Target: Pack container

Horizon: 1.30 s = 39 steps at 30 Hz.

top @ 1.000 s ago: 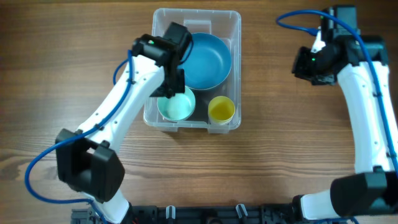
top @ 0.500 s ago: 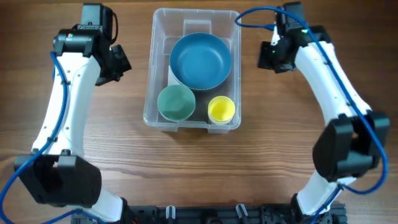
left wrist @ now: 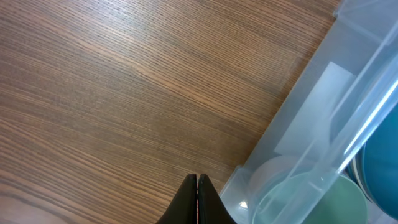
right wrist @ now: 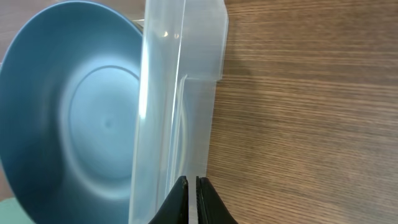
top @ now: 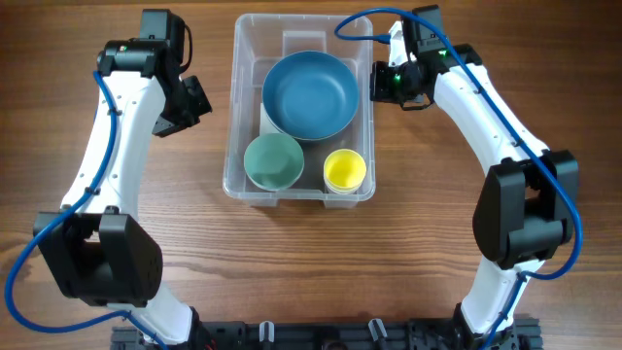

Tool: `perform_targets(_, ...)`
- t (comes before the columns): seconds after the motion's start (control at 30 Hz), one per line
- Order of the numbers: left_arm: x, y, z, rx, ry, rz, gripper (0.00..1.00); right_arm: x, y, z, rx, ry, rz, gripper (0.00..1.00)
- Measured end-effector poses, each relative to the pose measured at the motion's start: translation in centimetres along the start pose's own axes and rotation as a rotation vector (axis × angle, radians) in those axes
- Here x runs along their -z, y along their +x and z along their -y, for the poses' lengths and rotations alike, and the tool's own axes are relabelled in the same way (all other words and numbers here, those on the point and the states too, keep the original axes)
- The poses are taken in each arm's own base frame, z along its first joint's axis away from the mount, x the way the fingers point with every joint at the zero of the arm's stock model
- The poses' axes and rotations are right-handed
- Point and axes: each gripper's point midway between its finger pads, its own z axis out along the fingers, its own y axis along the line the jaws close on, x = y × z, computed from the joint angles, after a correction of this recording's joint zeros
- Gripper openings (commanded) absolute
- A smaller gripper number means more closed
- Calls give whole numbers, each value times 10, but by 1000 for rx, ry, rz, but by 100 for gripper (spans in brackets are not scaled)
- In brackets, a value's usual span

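Observation:
The container (top: 233, 117), a clear rectangular bin, stands at the top middle of the table. It holds a large blue bowl (top: 311, 94), a green cup (top: 274, 161) and a yellow cup (top: 344, 171). My left gripper (top: 191, 101) is shut and empty over bare wood, just left of the bin; the left wrist view shows its fingertips (left wrist: 197, 182) beside the bin's corner (left wrist: 292, 143). My right gripper (top: 381, 82) is at the bin's right rim. In the right wrist view its fingers (right wrist: 191, 182) are closed to a thin gap over that wall (right wrist: 177, 124), beside the blue bowl (right wrist: 74, 118).
The wooden table (top: 49, 299) runs all round the bin. The green cup (left wrist: 323, 199) and the blue bowl's edge (left wrist: 387, 168) show through the bin wall in the left wrist view. Blue cables loop off both arms.
My right gripper has moved left from open table onto the bin's right rim. My left gripper has moved left, away from the bin. The bin has shifted a little to the left.

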Motion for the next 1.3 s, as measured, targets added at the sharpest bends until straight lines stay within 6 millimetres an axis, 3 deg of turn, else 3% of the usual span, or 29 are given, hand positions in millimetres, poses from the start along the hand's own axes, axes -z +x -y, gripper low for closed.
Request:
perform_targets(0.2, 0, 0, 0, 0, 0, 0, 4, 0, -1, -6, 14, -33, 3, 13)
perform_targets(0.27, 0, 0, 0, 0, 0, 0, 4, 0, -2, -2, 7, -12, 7, 32)
perform_targets(0.37, 0, -6, 3, 0, 13, 25, 8, 0, -3, 12, -18, 83, 19, 53)
perform_targets(0.4, 0, -11, 6, 0, 24, 45, 24, 1, -3, 19, -19, 119, 23, 59)
perform_targets(0.43, 1, -18, 9, 1, 38, 70, 58, 1, -3, 22, -26, 138, 24, 72)
perform_targets(0.47, 2, -25, 12, 1, 52, 101, 100, 3, -4, 32, -29, 193, 34, 87)
perform_targets(0.5, 3, -31, 13, -1, 63, 125, 100, 6, -9, 39, -20, 226, 56, 98)
perform_targets(0.6, 8, -53, 18, -4, 91, 211, 100, 28, -32, 48, 23, 288, 155, 100)
perform_targets(0.7, 11, -58, 9, 5, 72, 234, 100, 77, -54, 43, 85, 323, 272, 99)
perform_targets(0.87, 19, -47, -5, 11, 52, 197, 100, 126, -45, 34, 86, 339, 299, 100)
perform_targets(0.97, 45, -40, -7, 12, 91, 223, 100, 152, -37, 30, 56, 337, 313, 100)
perform_targets(1.17, 141, -16, -7, -90, 249, 430, 100, 220, -13, 20, -2, 323, 382, 100)
perform_targets(1.23, 161, -1, -10, -117, 298, 486, 100, 235, 1, 18, -18, 318, 397, 100)
perform_targets(1.3, 167, 24, -17, -140, 328, 512, 100, 245, 18, 19, -29, 313, 411, 100)
